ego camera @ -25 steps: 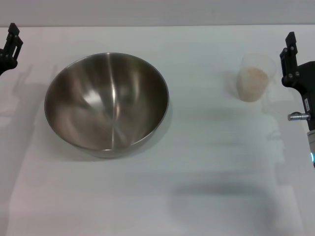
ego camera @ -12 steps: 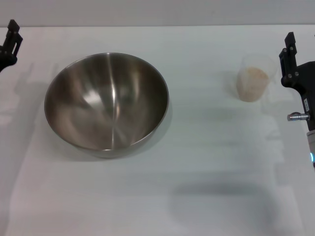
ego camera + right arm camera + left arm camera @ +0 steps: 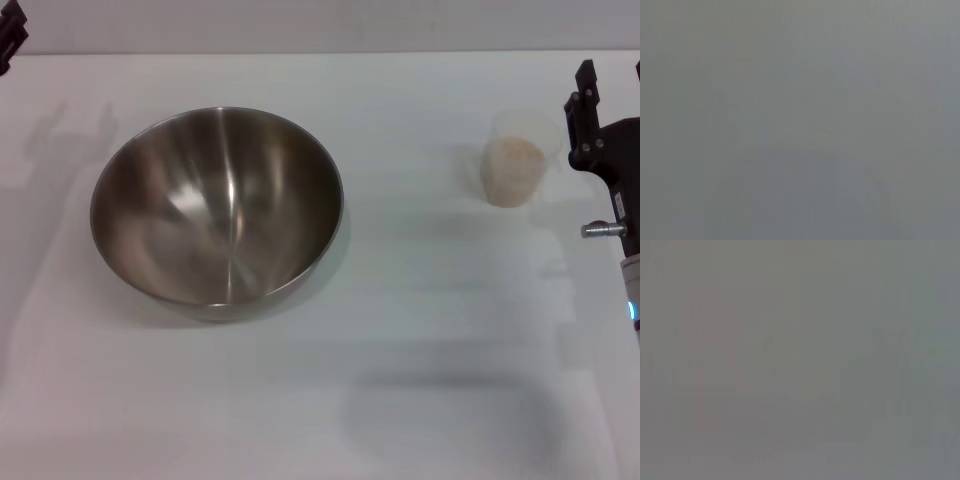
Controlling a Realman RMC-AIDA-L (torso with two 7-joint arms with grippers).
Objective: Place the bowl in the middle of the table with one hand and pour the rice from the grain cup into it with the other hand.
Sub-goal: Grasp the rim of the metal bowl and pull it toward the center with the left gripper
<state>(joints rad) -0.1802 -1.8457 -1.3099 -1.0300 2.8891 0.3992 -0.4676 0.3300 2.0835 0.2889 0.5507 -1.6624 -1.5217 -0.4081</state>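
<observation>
The steel bowl (image 3: 217,205) stands upright and empty on the left half of the white table (image 3: 420,330). On the right, further back, is the clear grain cup (image 3: 514,160), upright and about half full of pale rice (image 3: 513,152). My right gripper (image 3: 612,80) hangs just right of the cup, open, with nothing between its fingers and a small gap to the cup. Only a black tip of my left gripper (image 3: 10,35) shows, at the far left corner and well away from the bowl. Both wrist views are plain grey and show nothing.
The table's far edge runs along the top of the head view. A metal knob (image 3: 603,230) sticks out of my right arm, below the gripper. Bare tabletop lies between the bowl and the cup and across the whole front.
My left gripper has drawn back toward the far left corner and almost left the view. The right gripper has crept slightly further back. Bowl and cup have not moved.
</observation>
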